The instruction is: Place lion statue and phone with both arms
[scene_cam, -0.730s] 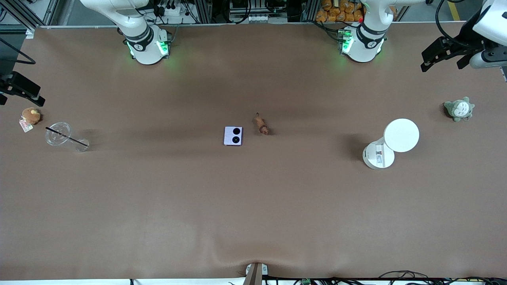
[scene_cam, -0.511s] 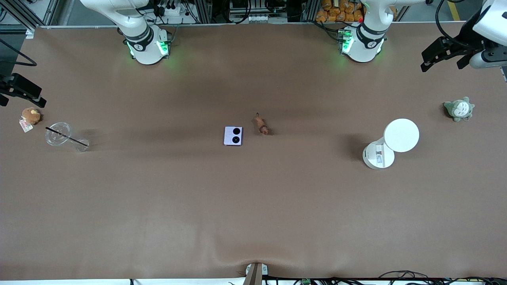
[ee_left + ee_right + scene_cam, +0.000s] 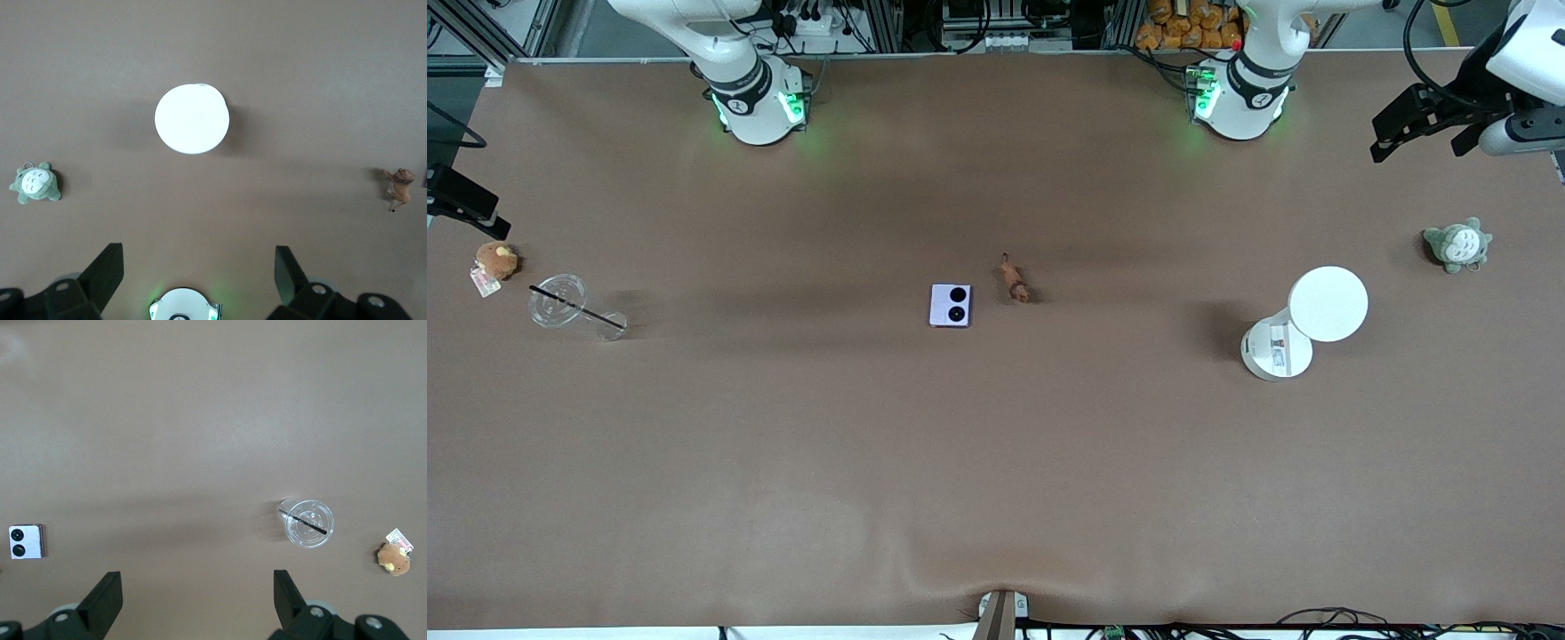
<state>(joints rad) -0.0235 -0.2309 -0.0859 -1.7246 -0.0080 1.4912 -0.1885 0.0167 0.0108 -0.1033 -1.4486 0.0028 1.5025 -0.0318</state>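
Observation:
The phone (image 3: 950,305), pale lilac with two black circles, lies flat in the middle of the table; it also shows in the right wrist view (image 3: 27,541). The lion statue (image 3: 1015,278), a tiny reddish-brown figurine, lies just beside the phone toward the left arm's end and shows in the left wrist view (image 3: 400,187). My left gripper (image 3: 1418,147) hangs open high over the left arm's end of the table, its fingers (image 3: 107,270) wide apart with nothing between them. My right gripper (image 3: 467,206) hangs open at the right arm's end, empty (image 3: 197,590).
A white round-topped stand (image 3: 1327,305) and a grey-green plush (image 3: 1457,244) sit toward the left arm's end. A clear lidded cup with a black straw (image 3: 560,300) and a small brown plush with a tag (image 3: 495,260) sit toward the right arm's end.
My right gripper has drifted a little toward the edge of the table at its own end. The left gripper, phone and lion statue have not moved.

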